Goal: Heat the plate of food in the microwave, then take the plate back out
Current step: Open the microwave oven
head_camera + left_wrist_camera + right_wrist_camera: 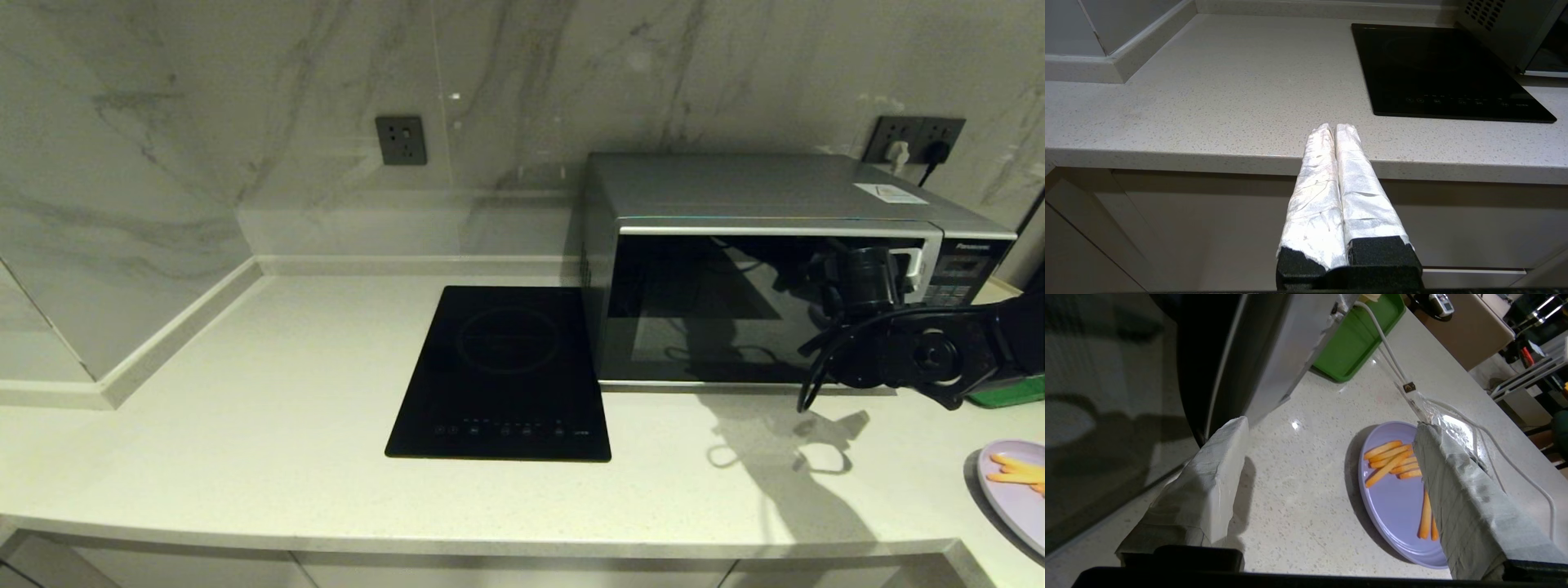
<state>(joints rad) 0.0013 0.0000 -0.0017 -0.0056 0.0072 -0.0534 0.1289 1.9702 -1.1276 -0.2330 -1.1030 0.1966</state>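
The silver microwave (735, 196) stands at the back right of the counter with its dark glass door (718, 310) closed. My right arm (914, 355) hangs in front of the door's right end, near the handle and keypad. In the right wrist view my right gripper (1329, 424) is open wide, with nothing between its taped fingers (1208, 486). It is above the counter beside the microwave's lower front corner (1274, 355). The lilac plate (1016, 482) with orange fries (1390, 457) lies on the counter at the near right; in that view one finger overlaps the plate (1396, 502). My left gripper (1336, 127) is shut and empty, parked above and out in front of the counter's front edge.
A flat black induction hob (502, 376) lies left of the microwave. A green tray (1008, 392) sits to the right of the microwave. A white cable (1392, 359) trails across the counter past the plate. Wall sockets (401, 140) are on the marble backsplash.
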